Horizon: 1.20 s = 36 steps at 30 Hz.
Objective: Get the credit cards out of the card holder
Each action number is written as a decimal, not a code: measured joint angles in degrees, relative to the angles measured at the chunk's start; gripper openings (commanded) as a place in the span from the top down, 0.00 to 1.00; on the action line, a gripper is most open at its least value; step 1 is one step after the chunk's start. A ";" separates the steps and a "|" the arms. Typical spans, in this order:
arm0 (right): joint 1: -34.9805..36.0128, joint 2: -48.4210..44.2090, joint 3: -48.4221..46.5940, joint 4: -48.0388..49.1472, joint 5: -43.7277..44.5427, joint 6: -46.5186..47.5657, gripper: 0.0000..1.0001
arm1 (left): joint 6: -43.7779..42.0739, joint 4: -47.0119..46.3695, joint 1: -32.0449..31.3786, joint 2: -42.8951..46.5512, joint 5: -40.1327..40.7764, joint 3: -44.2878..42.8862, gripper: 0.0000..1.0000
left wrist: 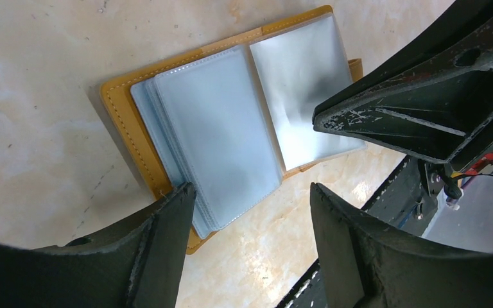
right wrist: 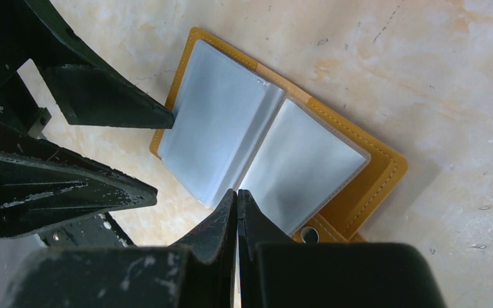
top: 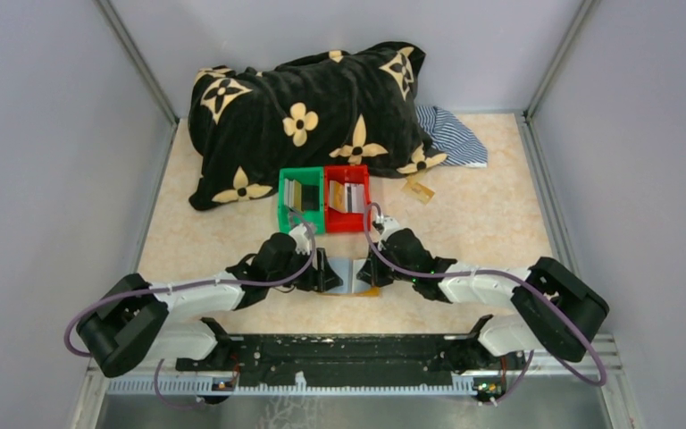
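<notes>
Holder (top: 347, 275) lies open flat on the counter (top: 500, 223) just ahead of the arm bases, between both pincers; its fold runs away from the bases, halves to left and right. Left pincer (left wrist: 250, 192) is open, its fingers astride the near edge of the left sleeve stack (left wrist: 218, 128), one finger touching that edge. Right pincer (right wrist: 237, 196) is closed on nothing, tip at the fold's near end. The left is the one set to pinch; the stack lies straight ahead of its gap. Sleeves show plain grey, can't tell if a card sits inside. Further out, green bin (top: 302, 198) and red bin (top: 347, 198) side by side, cards (top: 348, 197) in them. Pillow (top: 313, 107) beyond.
</notes>
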State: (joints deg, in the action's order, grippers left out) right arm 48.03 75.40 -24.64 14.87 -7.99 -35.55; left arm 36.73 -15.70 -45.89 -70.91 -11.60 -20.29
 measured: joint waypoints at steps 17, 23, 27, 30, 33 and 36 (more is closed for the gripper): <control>-0.96 9.35 0.98 9.49 -3.08 -0.72 1.00 | 0.76 -1.97 0.00 -1.90 -1.73 -1.33 0.28; -0.96 10.27 1.03 11.15 -3.78 -1.09 1.00 | 0.85 -2.43 0.00 -2.54 -2.29 -1.42 0.28; -0.96 10.27 1.03 11.15 -3.80 -1.09 1.00 | 1.05 -3.89 0.00 -3.67 -2.99 -1.42 0.28; -0.96 10.27 1.03 11.13 -3.80 -1.09 1.00 | 1.25 -5.31 0.00 -4.44 -3.72 -1.42 0.27; -0.96 10.27 1.03 11.13 -3.78 -1.09 1.00 | 1.46 -6.51 0.00 -5.18 -4.44 -1.46 0.28; -0.96 10.27 1.03 11.15 -3.78 -1.11 1.00 | 1.88 -7.37 0.00 -6.14 -5.29 -1.92 0.28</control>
State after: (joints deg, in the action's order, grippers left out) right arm 47.07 85.67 -23.62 26.02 -11.77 -36.67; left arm 38.61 -23.07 -45.89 -77.06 -16.88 -22.22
